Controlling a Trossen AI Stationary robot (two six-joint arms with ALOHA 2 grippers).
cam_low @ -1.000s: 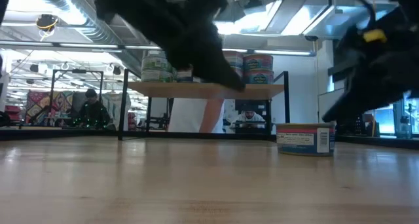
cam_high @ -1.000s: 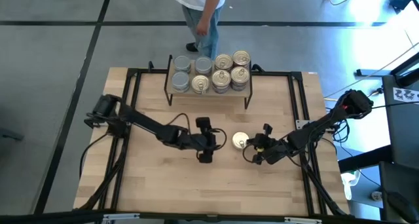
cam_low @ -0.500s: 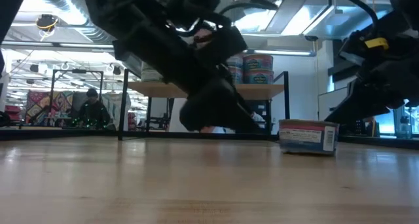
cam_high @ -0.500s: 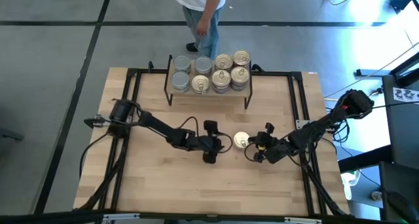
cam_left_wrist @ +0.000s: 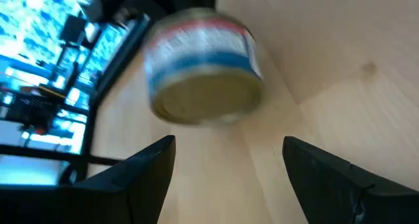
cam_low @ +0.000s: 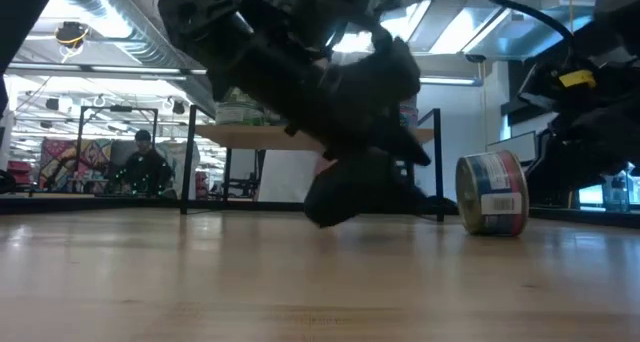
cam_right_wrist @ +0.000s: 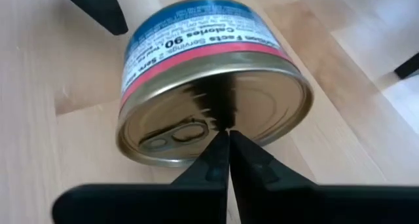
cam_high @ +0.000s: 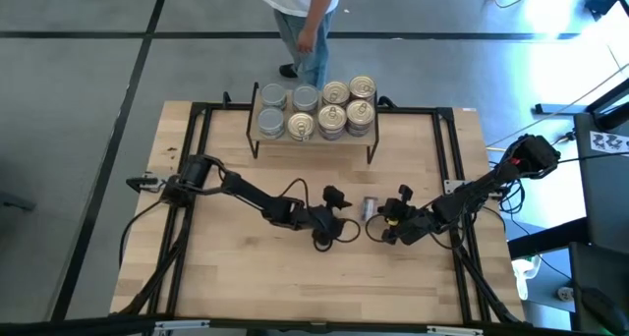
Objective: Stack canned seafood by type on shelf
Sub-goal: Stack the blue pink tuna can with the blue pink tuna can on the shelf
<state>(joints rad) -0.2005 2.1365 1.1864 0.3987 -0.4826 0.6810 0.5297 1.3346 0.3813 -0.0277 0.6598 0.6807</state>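
Tin [cam_low: 492,194] with red and blue label, tipped onto its rim on the tabletop [cam_high: 246,277] between the two arms, well short of the shelf [cam_high: 314,138]; gold pull-ring lid turned toward the right gripper [cam_high: 391,223], whose fingers are clenched together with their joined tip at the lid, apparently propping or tilting the tin up so the other claw can take it by its sides; left gripper [cam_high: 341,215] just beside the tin's base, fingers spread and empty, seemingly lined up to straddle it; shelf at the table's far edge carrying eight tins [cam_high: 334,92], silver-grey lids grouped at one end, gold lids at the other; person [cam_high: 300,12] standing beyond the table.
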